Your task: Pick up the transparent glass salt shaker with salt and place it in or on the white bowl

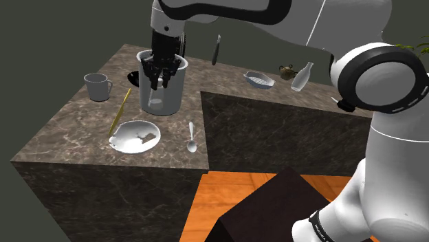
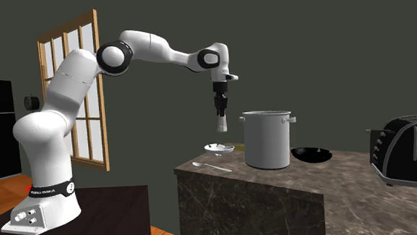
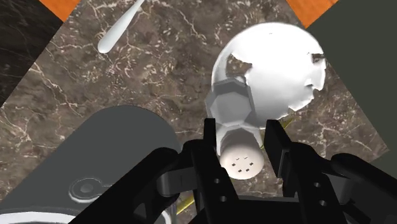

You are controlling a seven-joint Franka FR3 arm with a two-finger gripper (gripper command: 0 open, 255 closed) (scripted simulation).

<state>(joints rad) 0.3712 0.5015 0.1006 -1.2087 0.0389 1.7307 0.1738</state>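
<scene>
My gripper (image 3: 243, 132) is shut on the salt shaker (image 3: 236, 118), a pale faceted shaker with a holed cap, clasped just below the cap. It hangs upright in the air under the gripper (image 2: 220, 111), the shaker (image 2: 222, 125) a little above the counter. The white bowl (image 3: 280, 70) lies on the counter below, with the shaker's base over its near rim. In the shoulder view the gripper (image 1: 159, 74) is in front of the tall pot, and the white bowl (image 1: 137, 135) lies near the counter's front. From the second exterior view the bowl (image 2: 219, 147) sits almost straight under the shaker.
A tall grey pot (image 1: 165, 93) stands right behind the gripper. A spoon (image 1: 192, 137) lies beside the bowl, a yellow stick (image 1: 121, 110) leans into it, and a mug (image 1: 97, 86) stands at the back left. A black pan (image 2: 311, 154) and toaster (image 2: 407, 151) sit beyond the pot.
</scene>
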